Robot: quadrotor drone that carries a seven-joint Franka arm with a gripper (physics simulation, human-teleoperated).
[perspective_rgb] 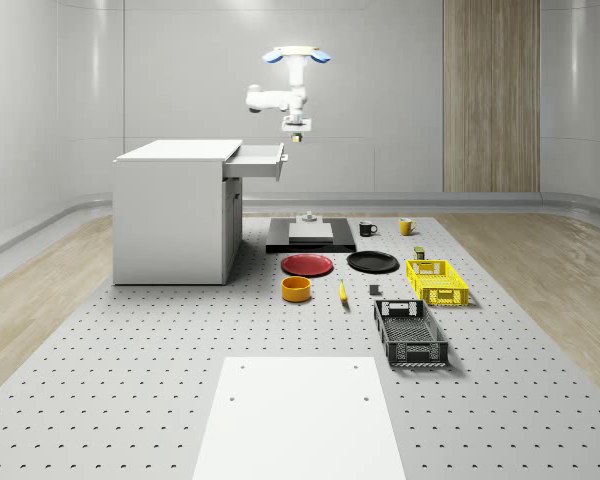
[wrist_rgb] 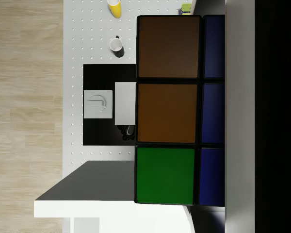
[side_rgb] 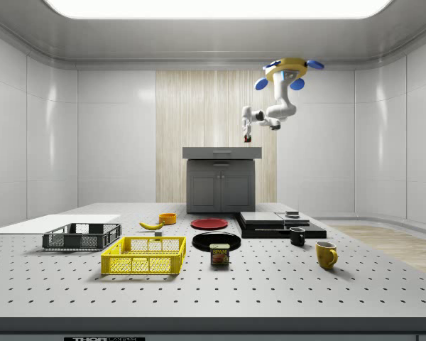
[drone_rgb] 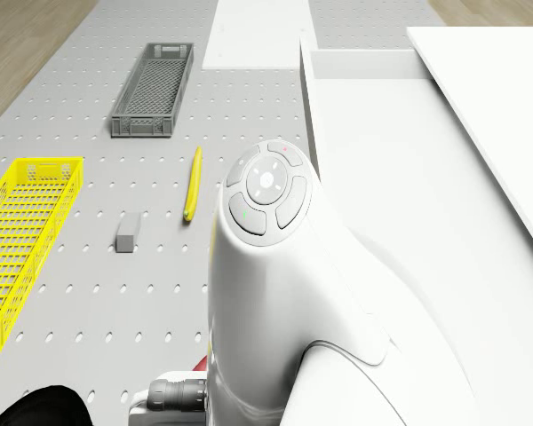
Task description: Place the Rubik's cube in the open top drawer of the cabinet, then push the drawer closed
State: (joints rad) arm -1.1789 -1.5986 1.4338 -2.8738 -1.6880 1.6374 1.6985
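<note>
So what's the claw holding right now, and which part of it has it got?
The claw holds the Rubik's cube, pinched by two opposite faces, with the drone hovering off the front edge of the open top drawer.

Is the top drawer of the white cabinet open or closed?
Open. The top drawer sticks out from the cabinet toward the whole-scene view's right, under the hovering drone.

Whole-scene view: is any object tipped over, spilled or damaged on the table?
Nothing stands out. The mugs stand upright, the crates sit flat, and the banana lies on the table.
</note>
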